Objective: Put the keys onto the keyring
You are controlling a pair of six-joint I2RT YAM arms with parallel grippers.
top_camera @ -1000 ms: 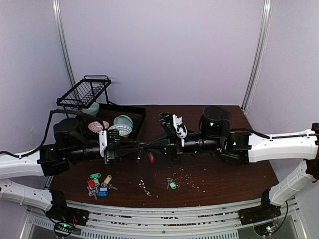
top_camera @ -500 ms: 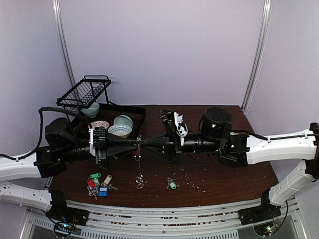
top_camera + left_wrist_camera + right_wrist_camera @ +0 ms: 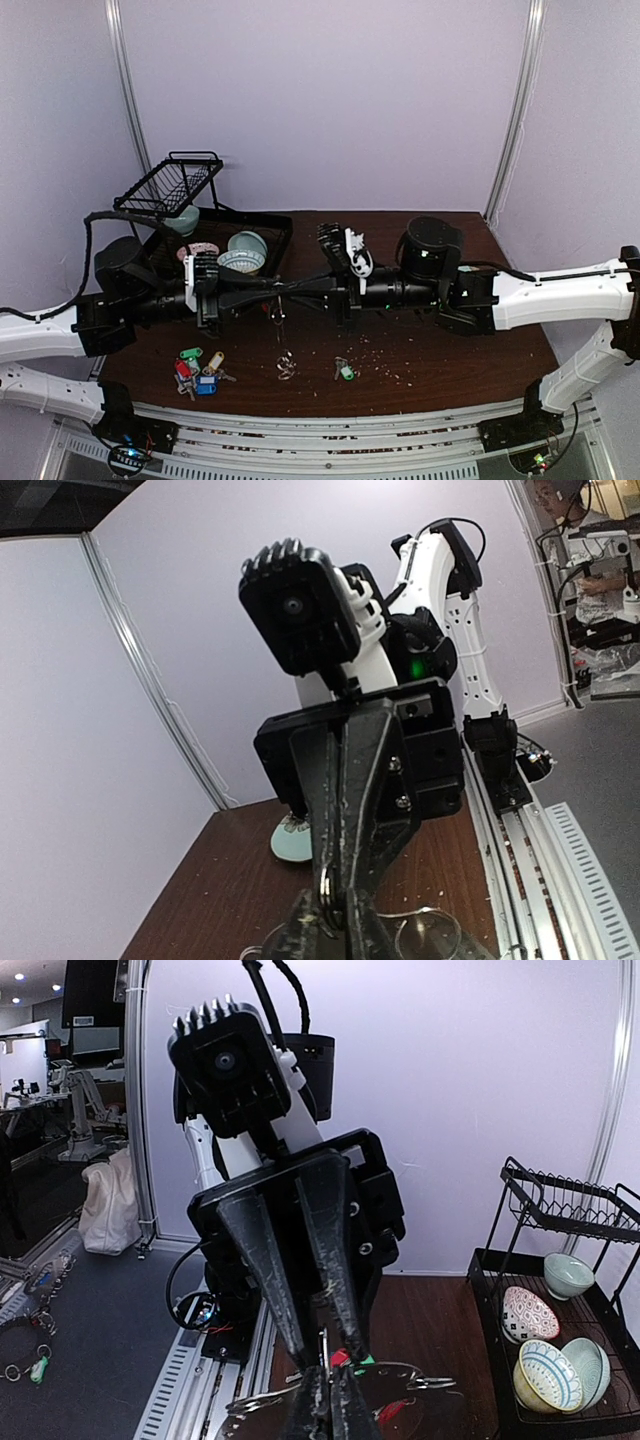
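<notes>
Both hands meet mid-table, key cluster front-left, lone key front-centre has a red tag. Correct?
No. The lone key front-centre has a green tag, not red; the top external view shows it. The left hand and right hand do meet mid-table, and the key cluster lies front-left.

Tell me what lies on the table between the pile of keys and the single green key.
Nothing but bare table, shown in the top view.
</notes>
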